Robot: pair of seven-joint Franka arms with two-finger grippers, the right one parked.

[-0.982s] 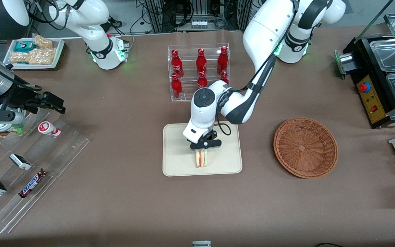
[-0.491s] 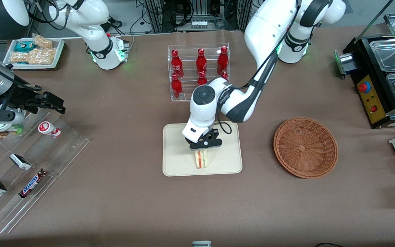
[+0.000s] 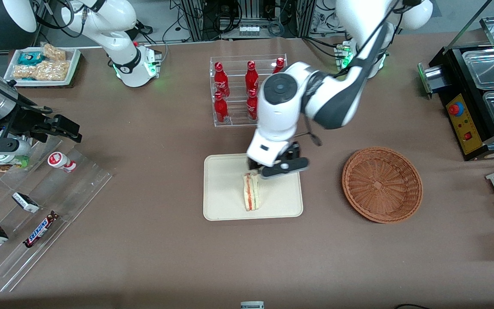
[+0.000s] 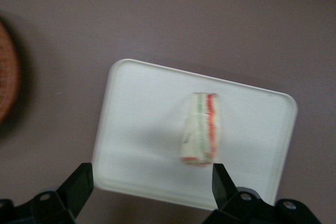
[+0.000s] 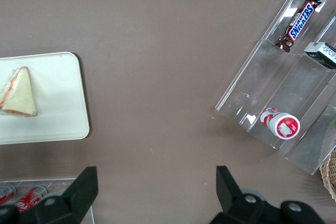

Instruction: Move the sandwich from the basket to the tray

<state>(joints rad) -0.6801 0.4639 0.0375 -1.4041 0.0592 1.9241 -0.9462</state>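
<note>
Landmark: the flat cream-coloured rectangular tray (image 3: pixel 230 201) with rounded corners and a low rim, lying on the brown table (image 3: pixel 144 249).

The small triangular sandwich (image 3: pixel 251 192) of pale bread with orange-red filling, in clear wrap, stands on edge on the tray, its layered side turned up. It sits near the middle of the tray, and it touches nothing but the tray floor. The wrist camera shows the same sandwich (image 4: pixel 200 128) alone on the tray (image 4: pixel 136 129), with bare tray surface all round it.

The left arm's gripper (image 3: pixel 278 168) hangs above the tray's edge farthest from the front camera, lifted clear of the sandwich. Its fingers are spread wide and hold nothing; in the wrist view both black fingertips (image 4: pixel 79 182) stand well apart, with the sandwich seen between them and below.

The round, shallow, reddish-brown woven wicker basket (image 3: pixel 382 184) rests on the table well apart from the tray, toward the working arm's end. Nothing lies in it.

A clear acrylic rack of red bottles (image 3: pixel 247 90) stands farther from the front camera than the tray, partly covered by the white arm (image 3: pixel 281 107).
</note>
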